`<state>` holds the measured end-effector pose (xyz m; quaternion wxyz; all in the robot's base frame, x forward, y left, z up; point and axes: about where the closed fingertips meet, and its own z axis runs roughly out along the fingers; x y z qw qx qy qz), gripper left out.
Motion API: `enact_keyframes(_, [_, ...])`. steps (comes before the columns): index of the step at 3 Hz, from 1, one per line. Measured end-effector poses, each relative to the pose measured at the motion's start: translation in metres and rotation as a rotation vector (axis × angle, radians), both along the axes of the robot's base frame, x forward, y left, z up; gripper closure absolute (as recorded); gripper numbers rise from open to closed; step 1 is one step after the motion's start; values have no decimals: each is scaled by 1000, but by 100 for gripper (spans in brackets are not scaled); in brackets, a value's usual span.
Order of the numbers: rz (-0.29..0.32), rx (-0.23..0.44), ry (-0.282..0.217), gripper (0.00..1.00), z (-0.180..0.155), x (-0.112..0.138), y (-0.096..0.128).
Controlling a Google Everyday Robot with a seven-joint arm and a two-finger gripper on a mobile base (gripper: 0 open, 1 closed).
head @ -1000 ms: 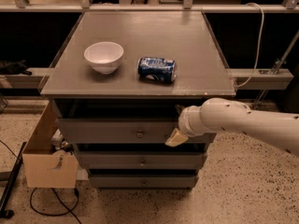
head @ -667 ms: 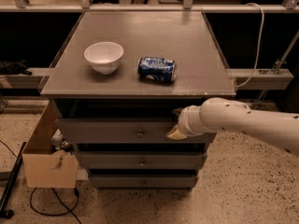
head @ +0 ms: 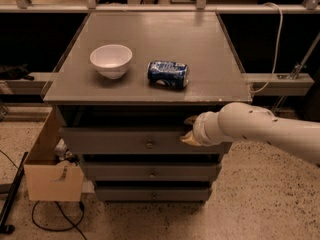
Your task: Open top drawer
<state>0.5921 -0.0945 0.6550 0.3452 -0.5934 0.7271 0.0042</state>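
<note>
The top drawer (head: 115, 141) is the widest grey front under the table top, with a small round metal knob (head: 149, 144) at its centre. It looks shut or nearly so, with a dark gap above its front. My gripper (head: 190, 129) is on the white arm (head: 260, 129) that reaches in from the right. It sits at the drawer's upper right edge, to the right of the knob and apart from it. Its two tan fingertips (head: 189, 139) stand apart, one above the other, with the drawer's top edge between them.
A white bowl (head: 111, 60) and a blue can (head: 168, 73) lying on its side rest on the grey table top (head: 150, 29). Two narrower drawers (head: 150, 172) sit below the top one. A cardboard box (head: 50, 176) and cables stand on the floor at the left.
My gripper has started to close at the upper edge of the top drawer front. The drawer, bowl and can have not moved.
</note>
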Motion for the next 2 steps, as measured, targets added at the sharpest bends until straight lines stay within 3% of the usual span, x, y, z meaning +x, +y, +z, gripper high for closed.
enact_keyframes(1, [0,0,0,100,1,0,0])
enact_keyframes(2, [-28,17,8,100,7,-34,-5])
